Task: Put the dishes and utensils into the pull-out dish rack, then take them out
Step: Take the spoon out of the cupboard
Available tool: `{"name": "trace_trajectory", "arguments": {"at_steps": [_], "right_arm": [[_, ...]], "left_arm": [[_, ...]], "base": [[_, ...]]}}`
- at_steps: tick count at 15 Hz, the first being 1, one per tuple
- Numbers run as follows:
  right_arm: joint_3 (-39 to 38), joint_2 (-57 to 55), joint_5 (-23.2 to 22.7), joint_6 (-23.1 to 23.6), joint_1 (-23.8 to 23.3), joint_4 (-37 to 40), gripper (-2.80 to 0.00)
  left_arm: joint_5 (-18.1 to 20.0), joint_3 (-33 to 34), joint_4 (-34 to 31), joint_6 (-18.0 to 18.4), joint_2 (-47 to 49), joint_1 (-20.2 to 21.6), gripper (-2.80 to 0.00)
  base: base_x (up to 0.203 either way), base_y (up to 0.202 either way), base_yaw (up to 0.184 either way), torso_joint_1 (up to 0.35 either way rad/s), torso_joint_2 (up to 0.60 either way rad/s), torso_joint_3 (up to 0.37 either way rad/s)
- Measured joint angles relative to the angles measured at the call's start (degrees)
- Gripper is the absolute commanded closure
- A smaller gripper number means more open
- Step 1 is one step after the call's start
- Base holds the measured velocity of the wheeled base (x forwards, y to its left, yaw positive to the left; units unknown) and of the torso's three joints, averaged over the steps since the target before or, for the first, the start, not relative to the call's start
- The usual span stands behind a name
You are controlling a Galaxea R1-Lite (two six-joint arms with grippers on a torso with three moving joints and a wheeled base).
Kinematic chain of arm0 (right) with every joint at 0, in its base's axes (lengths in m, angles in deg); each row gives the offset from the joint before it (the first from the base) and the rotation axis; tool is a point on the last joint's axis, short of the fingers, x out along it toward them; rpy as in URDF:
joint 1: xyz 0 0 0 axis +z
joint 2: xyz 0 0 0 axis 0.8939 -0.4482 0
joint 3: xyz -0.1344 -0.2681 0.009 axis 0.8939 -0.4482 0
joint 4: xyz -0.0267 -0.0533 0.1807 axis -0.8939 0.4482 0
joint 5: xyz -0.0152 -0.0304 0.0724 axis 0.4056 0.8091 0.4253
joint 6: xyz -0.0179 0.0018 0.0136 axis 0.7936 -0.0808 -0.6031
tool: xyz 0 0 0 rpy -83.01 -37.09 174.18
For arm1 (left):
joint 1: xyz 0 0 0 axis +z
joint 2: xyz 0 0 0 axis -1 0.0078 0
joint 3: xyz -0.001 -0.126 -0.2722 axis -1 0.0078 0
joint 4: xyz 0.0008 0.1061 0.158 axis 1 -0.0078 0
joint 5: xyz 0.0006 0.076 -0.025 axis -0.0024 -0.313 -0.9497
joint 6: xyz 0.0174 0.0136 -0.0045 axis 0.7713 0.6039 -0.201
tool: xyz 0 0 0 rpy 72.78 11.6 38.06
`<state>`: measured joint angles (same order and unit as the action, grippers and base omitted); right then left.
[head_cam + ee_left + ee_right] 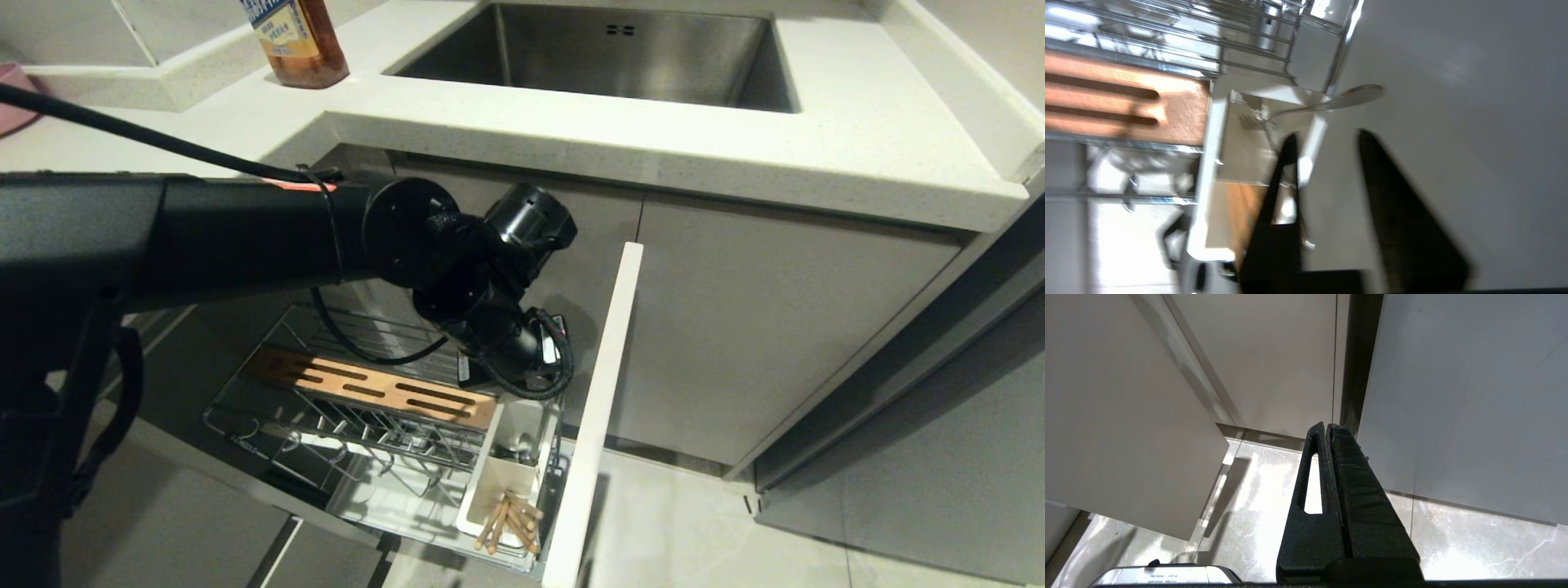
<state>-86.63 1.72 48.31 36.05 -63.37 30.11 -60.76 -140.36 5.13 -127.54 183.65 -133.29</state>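
Here the left gripper [1327,143] hangs over the white utensil holder [510,465] at the front corner of the pull-out dish rack [269,367], just behind the cabinet front [596,408]. Its jaws stand partly apart and hold nothing. The fork [1327,102] rests in the holder's rear compartment, apparently just let go: tines down inside, handle slanting up across the rim toward the cabinet front, so it leans there rather than stands upright. The chopsticks [510,518] lie bundled in the near compartment, tips fanned, leaning the same way. The right gripper [1327,428] hangs parked near the floor, jaws closed and empty.
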Motion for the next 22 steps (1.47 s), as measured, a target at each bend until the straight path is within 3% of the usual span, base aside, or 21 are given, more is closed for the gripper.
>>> {"name": "trace_trajectory", "arguments": {"at_steps": [4,10,22], "right_arm": [[0.0,0.0,0.0,0.0,0.0,0.0,0.00],[0.0,0.0,0.0,0.0,0.0,0.0,0.00],[0.0,0.0,0.0,0.0,0.0,0.0,0.00]], "left_arm": [[-1.4,-3.2,-1.9,-7.6,1.4,-0.5,-2.80],[-2.5,-3.6,-2.0,-12.7,4.3,-1.1,-2.80],[-3.2,-3.6,-1.3,-13.3,7.0,-1.1,-2.80]], "base": [[0.000,0.000,0.000,0.000,0.00,0.000],[0.000,0.000,0.000,0.000,0.00,0.000],[0.000,0.000,0.000,0.000,0.00,0.000]]}}
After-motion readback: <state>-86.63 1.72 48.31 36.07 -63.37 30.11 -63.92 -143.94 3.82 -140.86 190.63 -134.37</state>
